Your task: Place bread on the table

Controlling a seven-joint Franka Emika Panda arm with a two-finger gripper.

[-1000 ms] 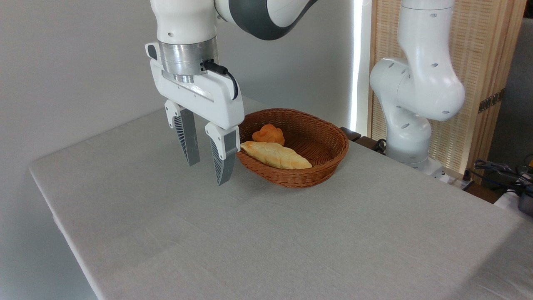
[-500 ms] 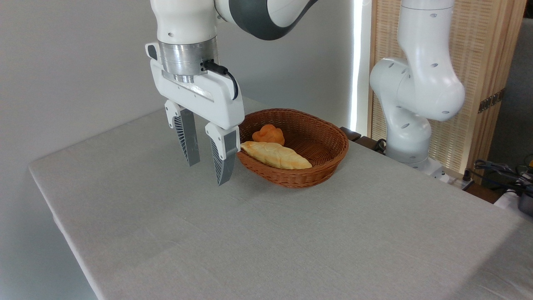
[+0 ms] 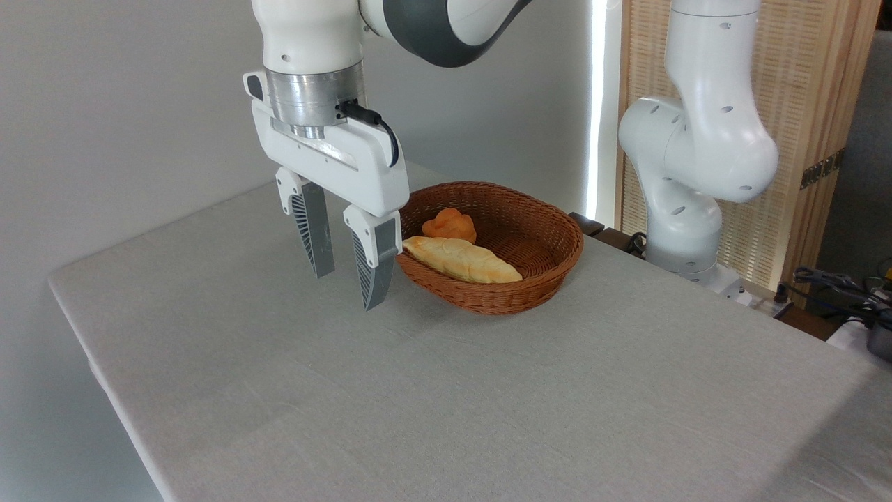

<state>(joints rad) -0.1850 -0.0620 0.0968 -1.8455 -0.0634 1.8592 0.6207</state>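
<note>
Orange-brown and knotted on top, the small round bun sits deep in the brown oval wicker basket, tucked against the far wall behind the long pale-yellow loaf, which lies across the near side and partly blocks a straight approach. Over the light grey cloth tabletop hangs the white two-finger gripper, fingers apart and holding nothing, pointing down just left of the basket rim. Seemingly clear of the wicker, though depth is hard to judge. Nothing is lifted out yet.
</note>
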